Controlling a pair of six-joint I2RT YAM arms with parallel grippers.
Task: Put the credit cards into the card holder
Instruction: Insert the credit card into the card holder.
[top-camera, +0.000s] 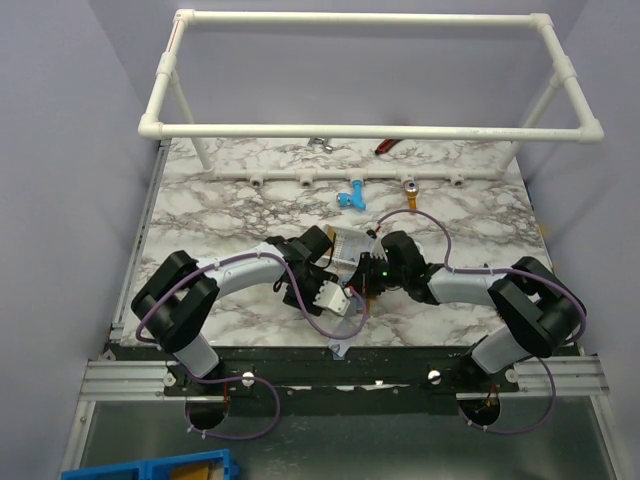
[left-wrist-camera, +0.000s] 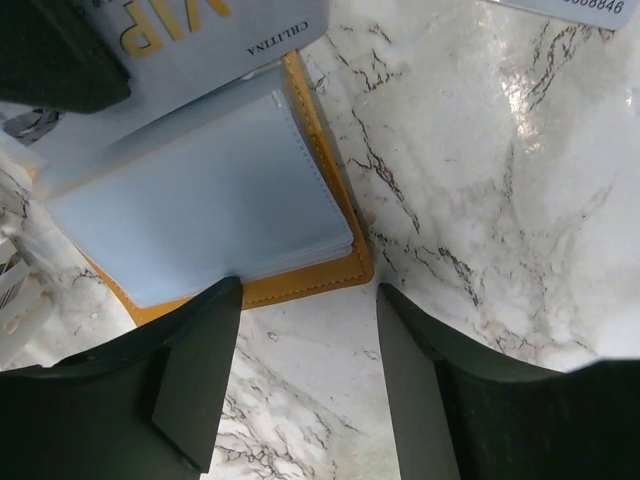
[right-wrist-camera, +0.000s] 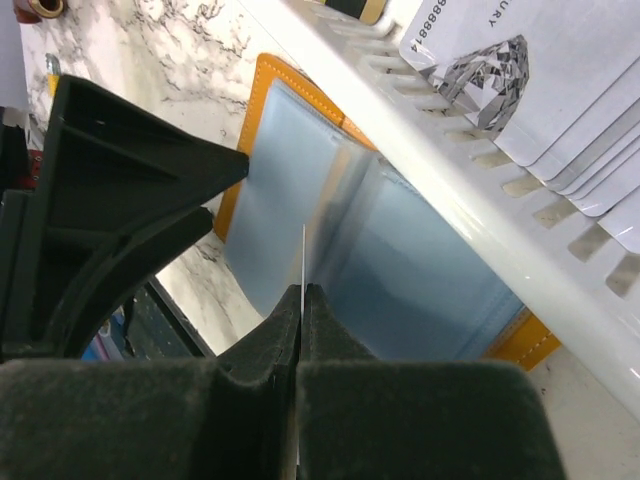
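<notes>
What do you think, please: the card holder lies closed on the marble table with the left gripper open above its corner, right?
Not quite: the card holder lies open, not closed, its clear sleeves showing in the left wrist view. It is on the marble table, with the left gripper open above its corner.

The top camera looked down from above the near edge over the whole marble table (top-camera: 200, 200). Both wrist cameras sat very close, angled downward — each framing the same open card holder (left-wrist-camera: 215, 210).
</notes>
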